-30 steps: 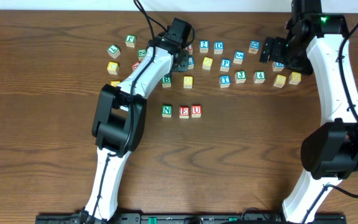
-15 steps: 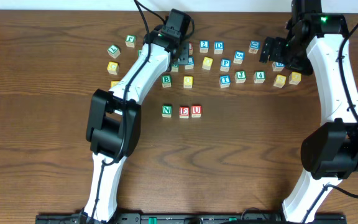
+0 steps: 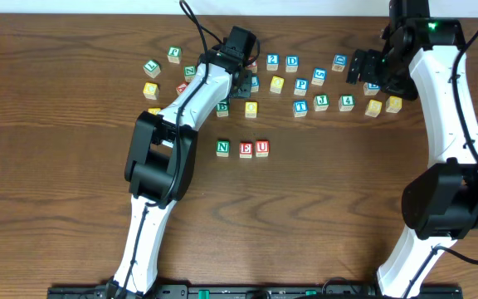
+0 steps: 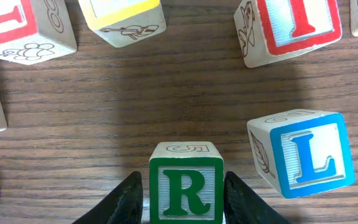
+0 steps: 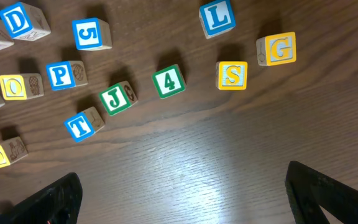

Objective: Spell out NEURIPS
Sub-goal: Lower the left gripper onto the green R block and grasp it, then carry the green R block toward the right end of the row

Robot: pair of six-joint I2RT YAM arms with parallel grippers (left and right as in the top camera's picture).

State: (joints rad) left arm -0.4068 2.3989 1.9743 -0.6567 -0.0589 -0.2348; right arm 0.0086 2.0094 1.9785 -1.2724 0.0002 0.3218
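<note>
Left gripper [image 4: 183, 179]: jaws narrow, still closing around green R [image 4: 185, 194], one finger by each side face. Cube sat square btwn them, letter upright. It had not left the table [image 4: 166, 112]. Blue L [image 4: 303, 152] stood just beside the right-side jaw. Red I [image 4: 294, 25] lay ahead of the jaws, to the right.

Judgement: lift straight up before any traverse so the outer finger doesn't clip the blue L. Then set it down beside U, on the side away from E, faces flush, no twist.

Right gripper [image 5: 185, 199]: jaws wide, empty. Blue P [image 5: 61, 74] and yellow S [image 5: 232, 74] lay ahead of them.

Overhead cam alone showed the row N [image 3: 222, 148], E [image 3: 246, 149], U [image 3: 261, 148], apart from both sets of jaws. It hid the R under the left wrist. Only the left wrist cam showed letter and fingers.
</note>
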